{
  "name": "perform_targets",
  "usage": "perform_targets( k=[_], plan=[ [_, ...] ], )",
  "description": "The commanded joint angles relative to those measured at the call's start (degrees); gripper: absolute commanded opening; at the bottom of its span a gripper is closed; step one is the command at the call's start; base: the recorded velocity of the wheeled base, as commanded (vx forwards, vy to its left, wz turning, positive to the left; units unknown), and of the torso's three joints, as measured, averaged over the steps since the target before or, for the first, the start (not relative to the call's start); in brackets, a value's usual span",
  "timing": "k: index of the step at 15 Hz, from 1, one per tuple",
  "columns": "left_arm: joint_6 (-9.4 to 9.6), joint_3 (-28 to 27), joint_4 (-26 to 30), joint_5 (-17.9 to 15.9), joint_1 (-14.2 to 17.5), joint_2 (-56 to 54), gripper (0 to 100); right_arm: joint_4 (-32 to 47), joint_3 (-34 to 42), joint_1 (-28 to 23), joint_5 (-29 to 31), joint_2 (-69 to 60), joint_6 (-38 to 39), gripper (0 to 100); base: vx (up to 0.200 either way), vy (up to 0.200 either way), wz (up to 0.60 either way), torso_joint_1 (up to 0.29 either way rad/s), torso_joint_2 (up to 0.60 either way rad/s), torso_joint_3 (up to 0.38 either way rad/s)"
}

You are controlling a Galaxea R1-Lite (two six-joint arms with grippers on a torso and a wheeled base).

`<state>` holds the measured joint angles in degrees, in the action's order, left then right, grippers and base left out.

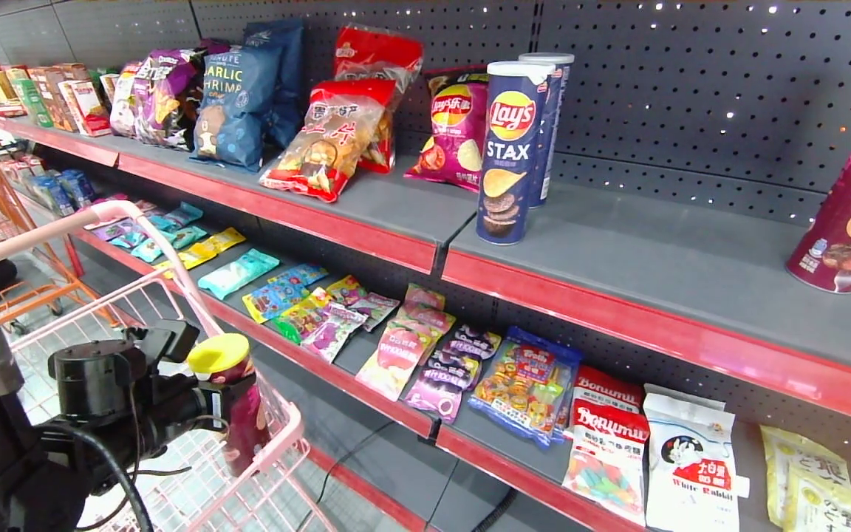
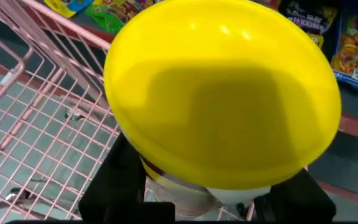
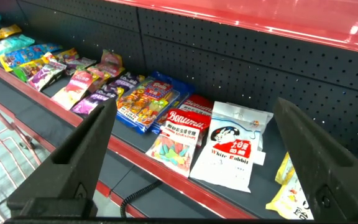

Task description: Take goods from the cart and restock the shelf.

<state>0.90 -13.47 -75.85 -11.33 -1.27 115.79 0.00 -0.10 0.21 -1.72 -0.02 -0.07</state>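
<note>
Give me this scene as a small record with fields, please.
Left gripper: shut on the yellow-lidded can
Can position: upright, base behind the pink cart rim
Right gripper: open, empty, facing the lower shelf
Upper shelf: bare room between the blue cans and a maroon can
Stage: can not yet on the shelf

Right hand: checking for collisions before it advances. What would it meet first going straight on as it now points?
Probably the red-and-white candy bag lying on the lower shelf, beside the white bag; the open right hand frames it, though depth is unclear.
</note>
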Motion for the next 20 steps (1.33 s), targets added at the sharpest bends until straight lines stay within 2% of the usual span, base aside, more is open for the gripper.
perform_targets(
  k=[1,2,3,5,6,7,8,9,11,16,20],
  plan=[
    [-0.02,-4.02,16.70,-0.54,2.85,-22.27,0,0.00,0.01,-0.03,-0.04,0.02,-0.01,100,0.000,0.000,0.00,0.000,0.00,0.000],
    [-0.11,-6.22,23.91,-0.89,3.29,-28.25,0,0.00,0.01,-0.03,-0.04,0.02,-0.01,100,0.000,0.000,0.00,0.000,0.00,0.000],
    [-1.25,-14.13,45.70,-2.30,3.90,-43.36,0,0.00,0.01,-0.03,-0.04,0.02,-0.01,100,0.000,0.000,0.00,0.000,0.00,0.000],
    [-4.07,-27.13,73.39,-3.79,3.90,-59.10,0,0.00,0.01,-0.03,-0.04,0.02,-0.01,100,0.000,0.000,0.00,0.000,0.00,0.000],
    [-4.07,-29.77,78.57,-3.70,3.90,-62.70,0,0.00,0.01,-0.03,-0.04,0.02,-0.10,100,0.000,0.000,0.00,0.000,0.00,0.000],
    [-3.98,-31.62,81.65,-3.70,3.90,-66.48,0,0.00,0.01,-0.03,-0.04,0.02,-0.10,100,0.000,0.000,0.00,0.000,0.00,0.000],
    [-3.98,-31.62,81.65,-3.70,3.90,-66.48,0,0.00,0.01,-0.03,-0.04,0.02,-0.10,100,0.000,0.000,0.00,0.000,0.00,0.000],
    [-3.54,-35.13,84.20,-3.44,3.90,-73.77,0,0.00,0.01,-0.03,-0.04,0.02,-0.19,100,0.000,0.000,0.00,0.000,0.00,0.000],
    [-3.28,-35.92,84.38,-3.00,3.99,-75.97,0,0.00,0.01,-0.03,-0.04,0.02,-0.10,100,0.000,0.000,0.00,0.107,-0.30,-0.178],
    [-3.19,-31.71,84.29,2.01,3.90,-80.63,0,0.00,0.01,-0.03,-0.04,0.02,-0.10,100,0.000,0.000,0.00,0.205,-0.53,-0.326],
    [-1.52,-26.78,84.29,2.45,3.90,-83.79,0,0.00,0.01,-0.03,-0.04,0.02,-0.10,100,0.000,0.000,0.00,0.227,-0.55,-0.327]
  ],
)
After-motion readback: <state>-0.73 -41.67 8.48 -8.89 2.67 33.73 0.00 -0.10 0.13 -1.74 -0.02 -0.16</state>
